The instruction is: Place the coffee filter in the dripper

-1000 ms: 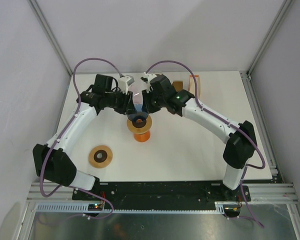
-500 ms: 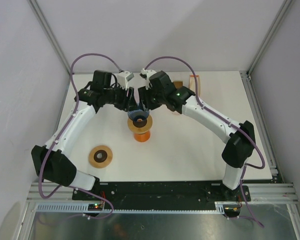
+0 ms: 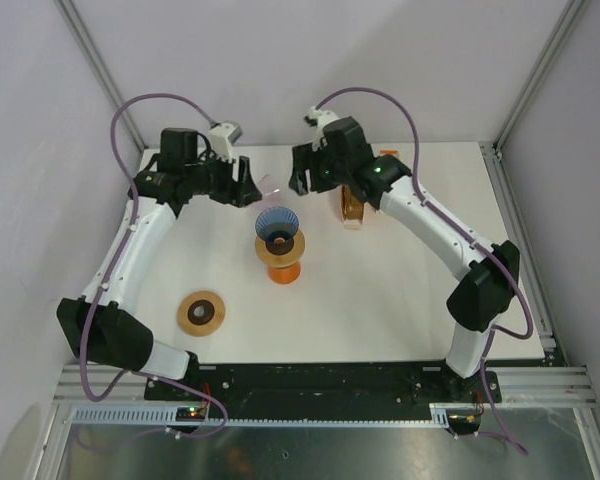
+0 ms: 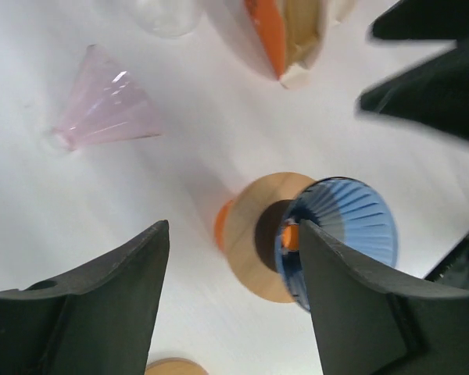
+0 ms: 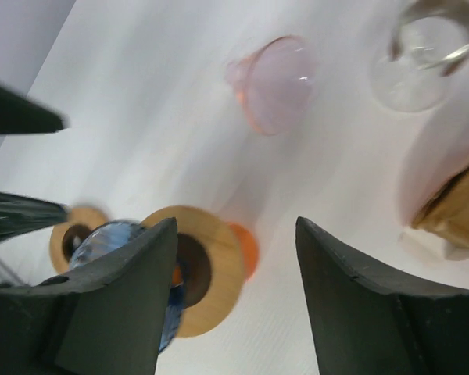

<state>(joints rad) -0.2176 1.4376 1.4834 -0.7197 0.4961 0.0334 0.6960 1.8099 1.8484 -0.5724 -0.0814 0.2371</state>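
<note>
A blue ribbed dripper (image 3: pixel 277 222) sits on a wooden ring over an orange stand (image 3: pixel 281 262) at the table's middle. It also shows in the left wrist view (image 4: pixel 345 225) and the right wrist view (image 5: pixel 109 241). Tan paper filters stand in an orange and wood holder (image 3: pixel 354 205), seen in the left wrist view (image 4: pixel 295 35). My left gripper (image 3: pixel 244 186) (image 4: pixel 233 234) is open and empty, back left of the dripper. My right gripper (image 3: pixel 301 178) (image 5: pixel 234 226) is open and empty, behind the dripper and left of the holder.
A clear pink cone dripper (image 3: pixel 268 186) (image 4: pixel 109 109) (image 5: pixel 277 82) lies on its side between the grippers. A clear glass piece (image 5: pixel 422 55) lies near the holder. A loose wooden ring (image 3: pixel 201 312) lies at the front left.
Both grippers have pulled up and apart from the dripper, the left one to the left, the right one back and right. The blue dripper now stands uncovered on its stand.
</note>
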